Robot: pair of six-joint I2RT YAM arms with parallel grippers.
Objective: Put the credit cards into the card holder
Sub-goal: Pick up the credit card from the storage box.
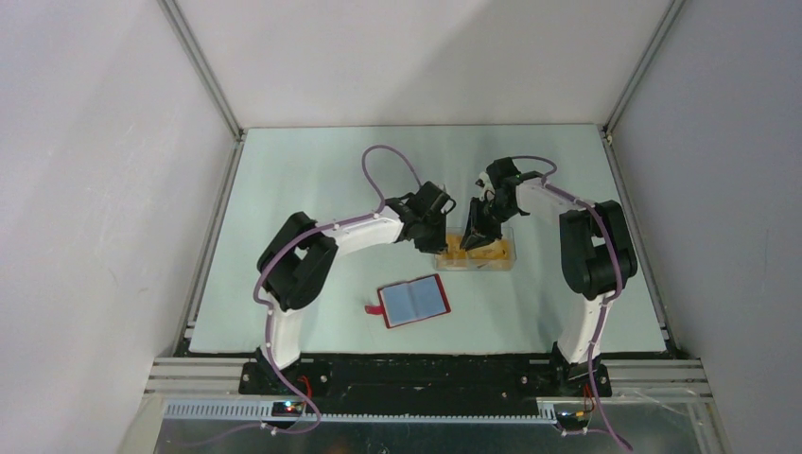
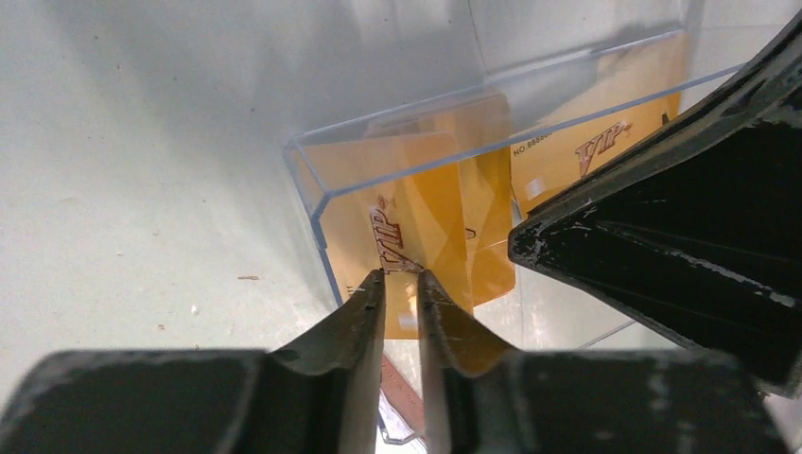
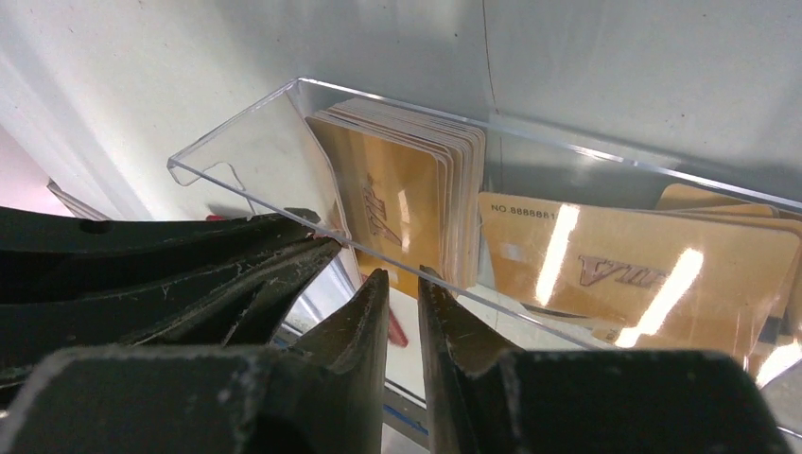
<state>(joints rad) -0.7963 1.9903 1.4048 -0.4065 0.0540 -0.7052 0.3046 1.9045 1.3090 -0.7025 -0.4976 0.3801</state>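
Clear box (image 3: 255, 151) holds orange credit cards (image 3: 624, 274); only the overhead view shows the open red card holder (image 1: 414, 301). Left gripper (image 2: 397, 276) and right gripper (image 3: 398, 276) are narrowed; grip unclear.

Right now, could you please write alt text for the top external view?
The left gripper and right gripper converge over a clear box of orange cards. The red card holder lies open on the table, lower in frame.

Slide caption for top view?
Left gripper and right gripper at the clear box of credit cards; red card holder lies open.
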